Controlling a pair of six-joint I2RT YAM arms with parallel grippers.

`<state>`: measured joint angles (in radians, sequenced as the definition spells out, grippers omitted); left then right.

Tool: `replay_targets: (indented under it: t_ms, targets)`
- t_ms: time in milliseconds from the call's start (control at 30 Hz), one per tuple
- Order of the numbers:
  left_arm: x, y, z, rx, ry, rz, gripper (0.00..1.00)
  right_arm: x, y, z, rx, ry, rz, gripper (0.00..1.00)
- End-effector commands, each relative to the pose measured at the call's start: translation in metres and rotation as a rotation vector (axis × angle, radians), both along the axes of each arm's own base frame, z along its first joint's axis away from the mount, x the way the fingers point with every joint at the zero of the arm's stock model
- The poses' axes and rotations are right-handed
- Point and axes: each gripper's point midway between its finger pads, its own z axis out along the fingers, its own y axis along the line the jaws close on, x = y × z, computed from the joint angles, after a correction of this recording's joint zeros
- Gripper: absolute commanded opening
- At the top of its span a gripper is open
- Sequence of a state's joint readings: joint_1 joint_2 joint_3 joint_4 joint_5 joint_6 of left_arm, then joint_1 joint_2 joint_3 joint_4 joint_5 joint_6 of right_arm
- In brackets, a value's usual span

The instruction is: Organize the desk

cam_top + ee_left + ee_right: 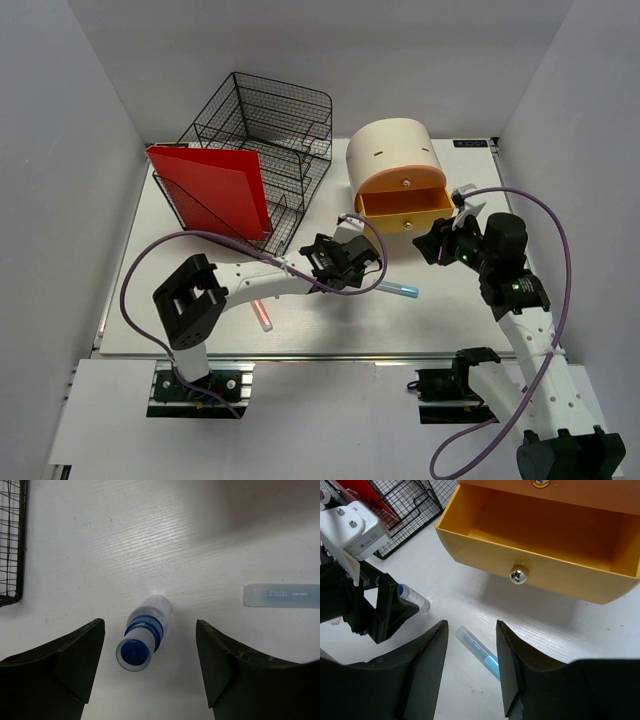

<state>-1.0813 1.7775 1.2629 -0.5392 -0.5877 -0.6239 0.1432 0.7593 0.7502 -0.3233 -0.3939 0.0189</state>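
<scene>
The white desk (330,325) carries the loose items. My left gripper (352,255) is open and low over the desk. Its fingers (75,655) stand on either side of a small clear bottle with a blue cap (142,640), not touching it. The cap end faces the left wrist camera. The bottle also shows in the right wrist view (412,597). A light blue pen with a clear cap (400,290) lies to the right of it. My right gripper (471,627) is open and empty above that pen (480,650), in front of the drawer.
A round beige drawer unit (392,155) has its orange drawer (540,530) pulled open and empty, knob (518,575) toward me. A black wire mesh tray (270,130) with a red folder (215,190) stands at the back left. A pink pen (262,315) lies near the front.
</scene>
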Motion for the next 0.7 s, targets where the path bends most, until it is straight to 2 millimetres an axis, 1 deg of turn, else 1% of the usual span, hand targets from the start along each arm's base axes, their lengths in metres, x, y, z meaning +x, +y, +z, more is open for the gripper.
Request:
replay_targets:
  t_ms: [0,33,67,100,167,233,300,367,400,433,500,533,600,633,667]
  targets:
    - [0.009,-0.010,0.023,-0.055,-0.039,0.003,0.82,0.003,-0.007,0.028,-0.011,-0.082,-0.029,0.49]
    - [0.008,-0.010,0.023,-0.056,-0.037,0.001,0.79,0.003,-0.008,0.030,-0.011,-0.086,-0.035,0.49]
    - [0.008,-0.009,0.021,-0.050,-0.033,-0.001,0.74,0.002,-0.008,0.031,-0.011,-0.089,-0.035,0.49]
    - [0.010,-0.007,0.019,-0.047,-0.030,0.010,0.70,0.002,-0.008,0.033,-0.011,-0.094,-0.037,0.49]
    - [0.010,-0.006,0.018,-0.041,-0.027,0.007,0.63,0.001,-0.008,0.036,-0.010,-0.100,-0.037,0.49]
    - [0.011,-0.007,0.014,-0.033,-0.025,0.009,0.62,0.000,-0.008,0.038,-0.007,-0.104,-0.034,0.49]
    - [0.013,-0.010,0.015,-0.035,-0.026,0.007,0.60,-0.002,-0.008,0.043,-0.004,-0.113,-0.034,0.48]
    - [0.013,-0.011,0.011,-0.019,-0.018,0.006,0.52,-0.004,-0.008,0.045,-0.006,-0.115,-0.033,0.48]
    - [0.014,-0.013,0.012,-0.021,-0.017,0.003,0.46,-0.005,-0.009,0.047,-0.006,-0.121,-0.034,0.48]
    - [0.014,-0.014,0.012,-0.020,-0.015,0.003,0.43,-0.007,-0.010,0.048,-0.006,-0.120,-0.037,0.51]
    - [0.015,-0.016,0.014,-0.028,-0.017,0.000,0.37,-0.009,-0.010,0.051,-0.008,-0.121,-0.040,0.59]
    - [0.014,-0.017,0.015,-0.033,-0.016,-0.001,0.31,-0.010,-0.012,0.052,-0.009,-0.123,-0.046,0.65]
    - [0.017,-0.013,0.019,-0.037,-0.020,0.006,0.28,-0.010,-0.014,0.054,-0.035,-0.144,-0.044,0.67]
    - [0.017,-0.013,0.021,-0.037,-0.023,0.008,0.21,-0.011,-0.015,0.057,-0.037,-0.156,-0.046,0.67]
    - [0.017,-0.012,0.024,-0.037,-0.025,0.009,0.19,-0.012,-0.016,0.058,-0.039,-0.161,-0.052,0.67]
